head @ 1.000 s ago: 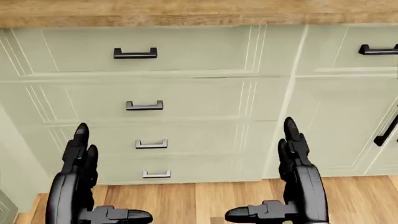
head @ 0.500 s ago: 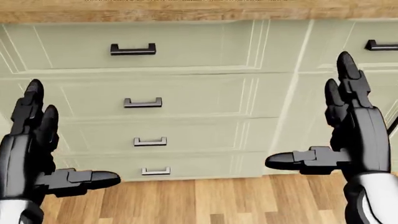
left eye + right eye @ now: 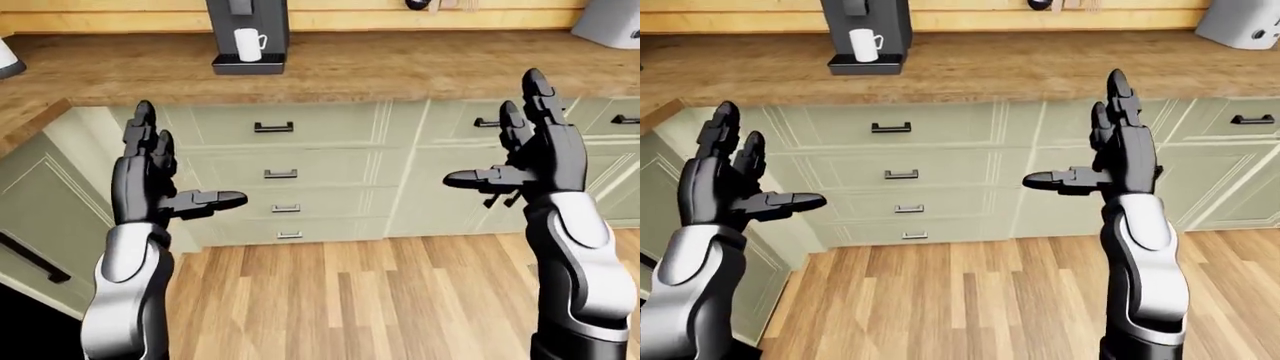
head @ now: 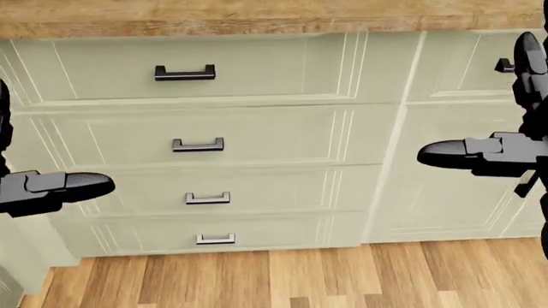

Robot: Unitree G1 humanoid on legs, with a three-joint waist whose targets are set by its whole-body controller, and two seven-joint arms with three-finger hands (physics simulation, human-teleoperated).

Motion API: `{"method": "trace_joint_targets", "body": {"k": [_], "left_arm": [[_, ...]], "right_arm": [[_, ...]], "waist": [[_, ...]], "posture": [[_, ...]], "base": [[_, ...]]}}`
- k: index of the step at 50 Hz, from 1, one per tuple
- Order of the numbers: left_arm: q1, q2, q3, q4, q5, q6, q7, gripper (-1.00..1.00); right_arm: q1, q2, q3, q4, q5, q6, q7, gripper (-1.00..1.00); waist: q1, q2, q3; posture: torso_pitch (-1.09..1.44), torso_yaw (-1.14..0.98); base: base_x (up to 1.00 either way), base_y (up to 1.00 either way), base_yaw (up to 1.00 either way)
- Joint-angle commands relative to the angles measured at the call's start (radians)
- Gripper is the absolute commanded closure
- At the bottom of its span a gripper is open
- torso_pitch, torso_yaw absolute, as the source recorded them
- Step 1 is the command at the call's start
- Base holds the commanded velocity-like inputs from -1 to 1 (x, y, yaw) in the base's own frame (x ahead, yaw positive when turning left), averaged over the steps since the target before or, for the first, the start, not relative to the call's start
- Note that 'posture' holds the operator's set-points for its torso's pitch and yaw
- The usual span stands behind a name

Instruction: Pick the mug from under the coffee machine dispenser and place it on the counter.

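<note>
A white mug [image 3: 247, 44] stands on the drip tray of a dark coffee machine [image 3: 247, 30] at the top of the left-eye view, on the wooden counter [image 3: 400, 67]. Both hands are raised well below and short of it, over the floor. My left hand [image 3: 165, 184] is open, fingers up and thumb pointing right, and holds nothing. My right hand [image 3: 520, 154] is open too, fingers up, thumb pointing left, empty. In the head view only the thumb and part of the fingers of each hand show at the side edges.
Pale green drawers with dark handles [image 4: 184, 72] fill the head view under the counter edge. A cabinet run juts out along the left [image 3: 40, 225]. A grey appliance [image 3: 612, 22] stands at the counter's top right. Wooden floor [image 3: 350, 300] lies below.
Both hands have risen and spread apart; in the head view they have slid out to the side edges, leaving only the thumbs and parts of the fingers. The view itself shifted slightly.
</note>
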Motion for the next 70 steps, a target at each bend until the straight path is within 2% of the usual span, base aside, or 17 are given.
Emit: {"method": "trace_joint_targets", "body": {"k": [1,9,15,23,27,28,30,35,40,48,52,53,55,61,65,66,70], "left_arm": [[-0.029,0.019,0.016,-0.052,-0.007,-0.024,0.003,-1.00],[-0.048,0.032,0.032,-0.094,-0.034,0.027,0.017,-1.00],[-0.066,0.056,0.049,-0.108,-0.056,0.052,0.030,-1.00],[-0.095,0.116,0.103,-0.142,-0.112,0.105,0.053,-1.00],[-0.105,0.129,0.108,-0.146,-0.122,0.117,0.062,-1.00],[-0.112,0.136,0.114,-0.151,-0.129,0.127,0.066,-1.00],[-0.123,0.149,0.121,-0.164,-0.140,0.145,0.074,-1.00],[-0.142,0.174,0.135,-0.171,-0.160,0.164,0.088,-1.00],[-0.136,0.178,0.130,-0.170,-0.159,0.155,0.092,-1.00],[-0.153,0.196,0.141,-0.173,-0.170,0.175,0.098,-1.00],[-0.164,0.215,0.154,-0.179,-0.180,0.190,0.102,-1.00],[-0.165,0.217,0.155,-0.178,-0.181,0.190,0.103,-1.00],[-0.166,0.218,0.154,-0.178,-0.183,0.191,0.104,-1.00],[-0.170,0.226,0.156,-0.177,-0.189,0.194,0.110,-1.00],[-0.172,0.231,0.160,-0.178,-0.195,0.196,0.113,-1.00],[-0.170,0.231,0.160,-0.178,-0.196,0.195,0.113,-1.00],[-0.171,0.232,0.159,-0.179,-0.199,0.195,0.117,-1.00]], "right_arm": [[-0.029,-0.020,-0.015,-0.043,0.007,-0.027,-0.002,-1.00],[-0.035,-0.031,-0.019,-0.053,0.013,-0.018,-0.005,-1.00],[-0.066,-0.060,-0.035,-0.086,0.032,0.027,-0.009,-1.00],[-0.105,-0.107,-0.056,-0.097,0.063,0.058,-0.018,-1.00],[-0.126,-0.130,-0.066,-0.087,0.076,0.066,-0.022,-1.00],[-0.122,-0.130,-0.066,-0.090,0.077,0.064,-0.025,-1.00],[-0.126,-0.136,-0.065,-0.094,0.081,0.069,-0.026,-1.00],[-0.140,-0.151,-0.070,-0.092,0.089,0.078,-0.030,-1.00],[-0.137,-0.156,-0.074,-0.091,0.091,0.072,-0.030,-1.00],[-0.144,-0.165,-0.073,-0.093,0.091,0.078,-0.031,-1.00],[-0.156,-0.182,-0.083,-0.097,0.100,0.091,-0.028,-1.00],[-0.157,-0.183,-0.082,-0.099,0.101,0.093,-0.030,-1.00],[-0.157,-0.184,-0.081,-0.100,0.101,0.093,-0.030,-1.00],[-0.160,-0.190,-0.083,-0.100,0.101,0.095,-0.026,-1.00],[-0.161,-0.191,-0.081,-0.105,0.101,0.097,-0.026,-1.00],[-0.160,-0.191,-0.080,-0.104,0.100,0.096,-0.026,-1.00],[-0.161,-0.193,-0.082,-0.105,0.096,0.097,-0.021,-1.00]], "waist": [[-0.001,0.004,-0.016],[-0.003,-0.003,-0.003],[0.001,0.067,0.002],[0.005,0.019,-0.009],[0.011,-0.060,-0.014],[-0.002,-0.023,-0.009],[0.001,-0.042,-0.006],[-0.004,-0.001,0.005],[-0.018,0.088,-0.021],[0.001,0.024,-0.009],[0.008,-0.068,-0.024],[0.000,-0.031,-0.014],[-0.001,-0.045,-0.011],[-0.003,0.008,-0.001],[-0.009,0.107,-0.023],[0.000,0.058,-0.012],[0.001,0.058,-0.019]], "posture": [[0.00,0.00],[0.00,0.00],[0.00,0.00],[0.00,0.00],[0.00,0.00],[0.00,0.00],[0.00,0.00],[0.00,0.00],[0.00,0.00],[0.00,0.00],[0.00,0.00],[0.00,0.00],[0.00,0.00],[0.00,0.00],[0.00,0.00],[0.00,0.00],[0.00,0.00]], "base": [[0.14,0.00,0.00],[0.16,0.00,0.00],[0.16,0.00,0.00],[0.16,0.00,0.00],[0.16,0.00,0.00],[0.16,0.00,0.00],[0.16,0.00,0.00],[0.16,0.00,0.00],[0.15,0.00,0.00],[0.12,0.00,0.00],[0.09,0.00,0.00],[0.08,0.00,0.00],[0.09,0.00,0.00],[0.08,0.00,0.00],[0.08,0.00,0.00],[0.09,0.00,0.00],[0.09,0.00,0.00]]}}
